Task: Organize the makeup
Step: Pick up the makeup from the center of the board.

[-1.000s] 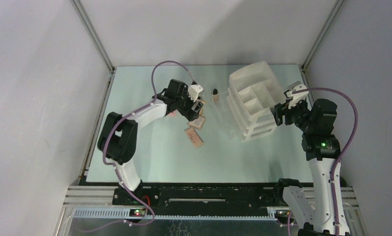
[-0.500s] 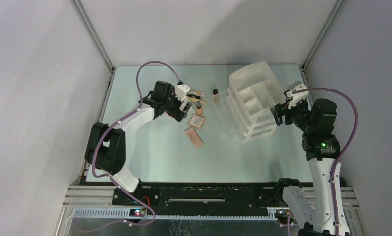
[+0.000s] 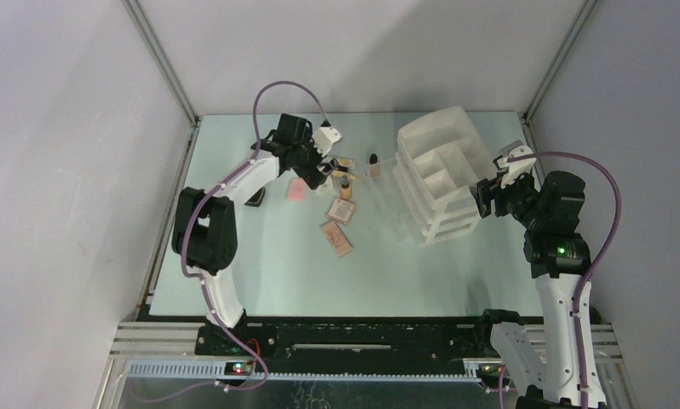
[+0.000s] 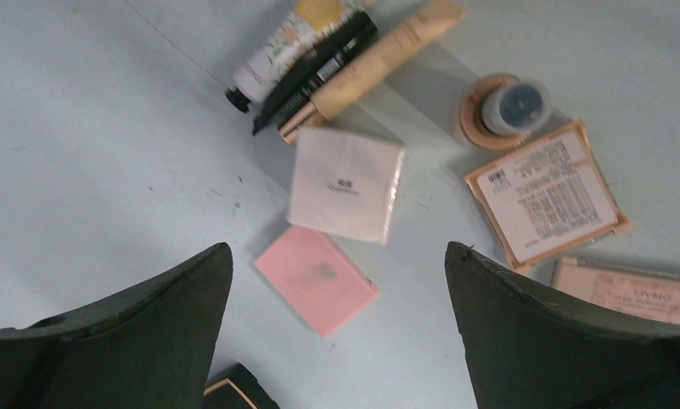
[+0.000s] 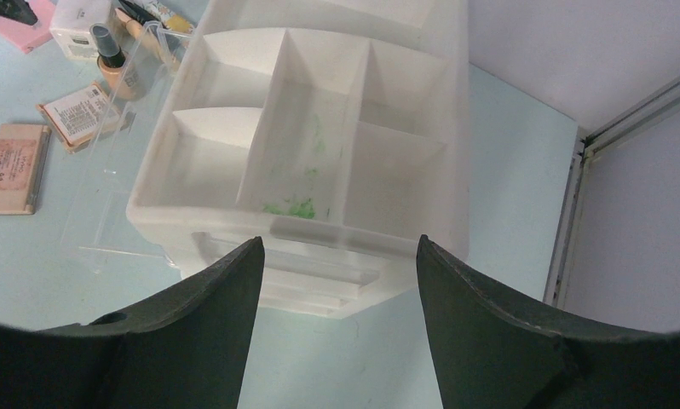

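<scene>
My left gripper [image 3: 321, 167] is open and empty, hovering above a pink palette [image 4: 316, 279] that lies flat on the table between the fingertips [image 4: 209, 264]. Beyond it are a small white box [image 4: 347, 184], several tubes and pencils [image 4: 345, 51], a beige black-capped bottle [image 4: 500, 109] and two beige palettes [image 4: 544, 192] [image 4: 635, 290]. A black compact's corner [image 4: 234, 390] shows below. In the top view the pink palette [image 3: 297, 189], black compact [image 3: 255, 200] and a second bottle [image 3: 374, 164] show. My right gripper [image 5: 337, 243] is open and empty at the white drawer organizer's [image 5: 319, 145] near side.
The organizer [image 3: 439, 175] stands at the back right with empty top compartments, green smears in one. A clear drawer or panel [image 5: 115, 187] juts from its left side. Grey walls and metal frame posts close the table's back and sides.
My left gripper moved left off the beige palettes, then toward the back. The pink palette and black compact now lie uncovered. The right arm has not moved.
</scene>
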Tool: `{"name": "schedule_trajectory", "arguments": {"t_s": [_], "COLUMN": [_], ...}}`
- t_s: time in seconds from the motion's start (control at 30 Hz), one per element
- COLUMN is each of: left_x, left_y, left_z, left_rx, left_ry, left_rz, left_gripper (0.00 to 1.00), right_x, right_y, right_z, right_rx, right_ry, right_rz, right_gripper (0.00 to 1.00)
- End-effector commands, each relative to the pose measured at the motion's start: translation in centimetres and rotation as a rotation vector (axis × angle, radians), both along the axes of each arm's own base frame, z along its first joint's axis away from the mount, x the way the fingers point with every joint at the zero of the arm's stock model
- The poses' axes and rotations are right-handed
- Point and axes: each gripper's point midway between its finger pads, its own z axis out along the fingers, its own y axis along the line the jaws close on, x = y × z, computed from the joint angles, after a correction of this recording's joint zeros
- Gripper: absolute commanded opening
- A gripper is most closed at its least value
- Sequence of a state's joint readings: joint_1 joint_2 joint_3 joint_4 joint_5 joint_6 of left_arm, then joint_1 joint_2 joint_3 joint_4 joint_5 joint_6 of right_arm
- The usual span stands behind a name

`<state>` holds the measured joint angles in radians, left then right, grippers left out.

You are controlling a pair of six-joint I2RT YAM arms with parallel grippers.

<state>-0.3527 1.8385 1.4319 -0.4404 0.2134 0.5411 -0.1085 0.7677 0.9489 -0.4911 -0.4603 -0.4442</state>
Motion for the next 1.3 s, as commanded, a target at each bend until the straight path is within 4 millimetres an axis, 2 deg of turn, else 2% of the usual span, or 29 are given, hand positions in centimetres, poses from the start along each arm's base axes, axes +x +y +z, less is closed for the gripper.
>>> {"name": "schedule_trajectory", "arguments": {"t_s": [0.0,0.1,0.2,0.3,0.5,0.6,0.7,1.0,1.27], "left_x": [2.1,2.1,1.9,1.6,0.9,1.7,1.6,0.7,0.7], "left_y": [-1.0,-0.6,0.8,1.7,1.7,2.9,3.9,5.3,6.3], "left_z": [2.3,1.5,0.2,0.0,0.3,-0.9,-2.2,-5.6,-7.7], "left_rx": [-0.04,-0.023,0.013,0.006,0.009,0.082,0.118,0.135,0.152], "left_ry": [-0.013,0.033,0.075,0.087,0.091,0.118,0.16,0.255,0.342], "left_rz": [-0.024,-0.004,0.048,0.07,-0.011,0.04,0.092,0.266,0.325], "left_gripper": [0.99,0.98,0.97,0.97,0.97,0.98,0.98,0.98,0.93], "right_x": [0.2,0.2,0.2,0.3,0.4,0.3,0.3,0.4,0.2], "right_y": [-0.1,-0.2,-0.2,-0.1,0.1,0.0,0.0,0.1,0.0], "right_z": [0.0,0.0,0.0,-0.2,-0.2,-0.2,-0.1,-0.2,-0.1], "right_rx": [-0.015,-0.015,-0.018,-0.024,-0.028,-0.025,-0.026,-0.028,-0.027], "right_ry": [-0.005,-0.005,-0.006,0.0,0.0,-0.002,-0.005,-0.001,-0.006], "right_rz": [-0.003,-0.003,-0.003,-0.001,0.002,-0.001,-0.001,0.002,0.0], "right_gripper": [0.74,0.74,0.74,0.74,0.74,0.74,0.74,0.74,0.74]}}
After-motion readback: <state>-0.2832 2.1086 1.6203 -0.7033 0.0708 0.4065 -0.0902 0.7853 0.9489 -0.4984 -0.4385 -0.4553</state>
